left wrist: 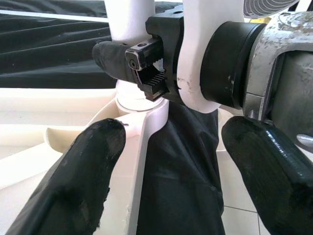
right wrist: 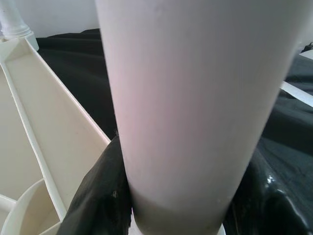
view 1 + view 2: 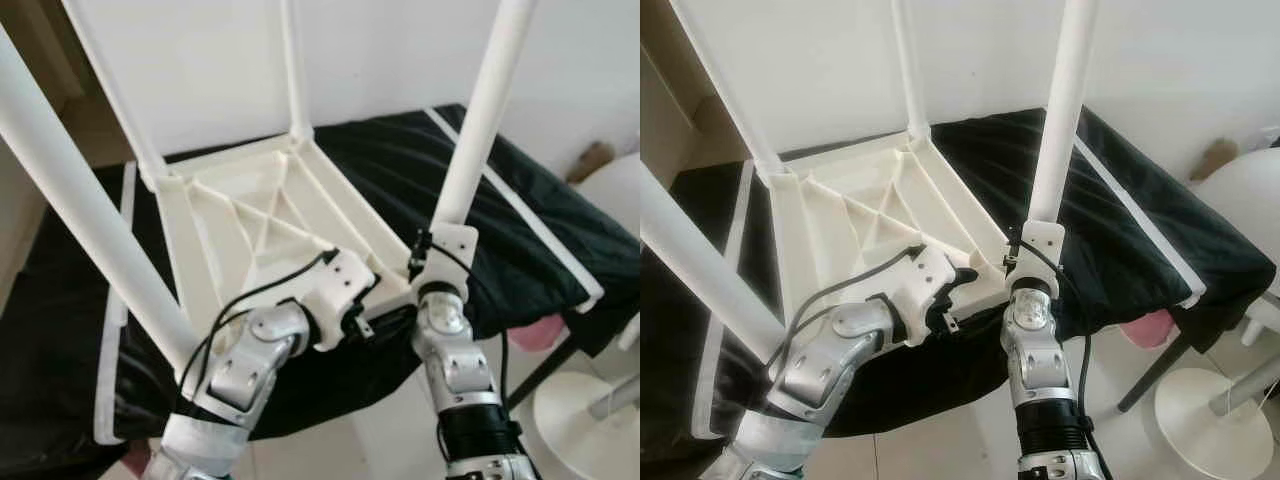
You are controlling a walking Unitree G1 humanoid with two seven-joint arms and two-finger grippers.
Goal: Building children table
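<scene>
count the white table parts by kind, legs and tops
table legs: 4, far left, far right, near left, near right held by the right gripper
table tops: 1, upside down, with the left gripper at its corner
total: 5

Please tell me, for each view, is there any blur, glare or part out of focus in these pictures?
Eye views: soft and hazy, white table leg and wall washed out. Left wrist view: its near fingers blurred, right gripper beyond sharp. Right wrist view: the leg very close, soft and featureless.
</scene>
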